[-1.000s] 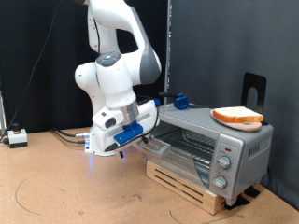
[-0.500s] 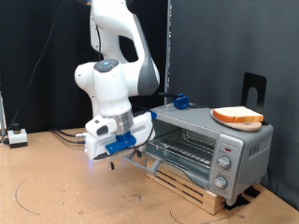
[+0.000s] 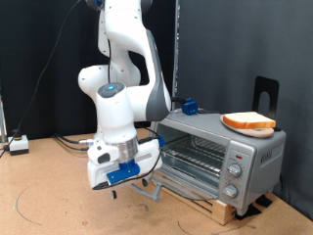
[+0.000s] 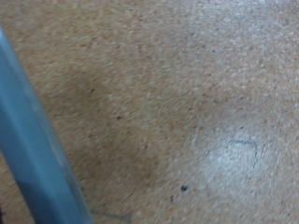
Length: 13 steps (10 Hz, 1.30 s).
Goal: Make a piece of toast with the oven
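The gripper [image 3: 121,182] hangs low at the opened glass door [image 3: 147,186] of the oven [image 3: 223,152] — its fingers are spread wide. The piece of toast [image 3: 248,121] lies on a round board [image 3: 256,131] atop the oven, well apart from the gripper.

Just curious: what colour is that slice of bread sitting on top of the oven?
Pale cream piece of toast with orange-brown crust; exterior view.

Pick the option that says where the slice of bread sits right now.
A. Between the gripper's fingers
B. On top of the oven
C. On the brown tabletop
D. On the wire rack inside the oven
B: the piece of toast lies flat on the roof of the oven, while the gripper is low in front of the opened door, away from it.
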Available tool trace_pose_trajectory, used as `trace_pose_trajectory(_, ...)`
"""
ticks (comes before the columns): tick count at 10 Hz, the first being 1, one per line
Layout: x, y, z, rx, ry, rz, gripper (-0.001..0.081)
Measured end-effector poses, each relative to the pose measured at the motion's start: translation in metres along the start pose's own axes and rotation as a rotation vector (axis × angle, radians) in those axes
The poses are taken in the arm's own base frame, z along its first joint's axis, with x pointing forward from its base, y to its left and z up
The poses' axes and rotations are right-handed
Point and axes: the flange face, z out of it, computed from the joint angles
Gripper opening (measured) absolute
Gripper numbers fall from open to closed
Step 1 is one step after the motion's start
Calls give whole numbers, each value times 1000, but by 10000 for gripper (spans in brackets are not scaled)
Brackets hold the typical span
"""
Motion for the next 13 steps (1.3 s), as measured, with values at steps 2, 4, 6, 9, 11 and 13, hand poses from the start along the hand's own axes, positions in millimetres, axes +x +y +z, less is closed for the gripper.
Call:
trace_pose_trajectory(2,8,1,17,-23,-1,5,809)
trace_pose_trajectory(4,14,2,33,-47,-8,5,809)
trace_pose_trajectory(6,16,5,49,-75,-6,0,809)
trace_pose_trajectory(9,23,21,58,-99,31,-20,809)
trace_pose_trajectory(11,36,43,49,-97,59,-31,809)
trace_pose_trajectory(13,47,61,33,-74,49,-34,809)
